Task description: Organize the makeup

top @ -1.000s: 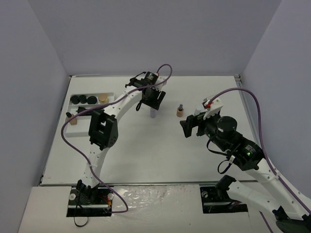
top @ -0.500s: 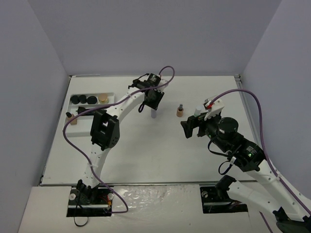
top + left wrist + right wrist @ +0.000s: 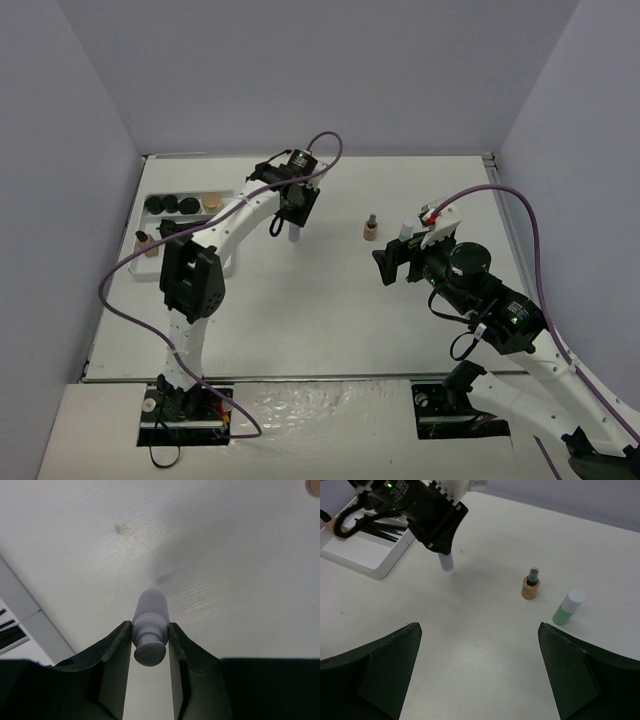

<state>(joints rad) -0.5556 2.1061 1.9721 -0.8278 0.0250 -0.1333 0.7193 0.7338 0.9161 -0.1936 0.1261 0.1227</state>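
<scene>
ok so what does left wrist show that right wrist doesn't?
Only left wrist: a close-up of the left gripper, its fingers clamped on the small pale grey bottle near its cap, cap end toward the camera.
Only right wrist: the upright green bottle with white cap and the open right gripper.
Both: the grey bottle held in the left gripper, and part of the tray.
</scene>
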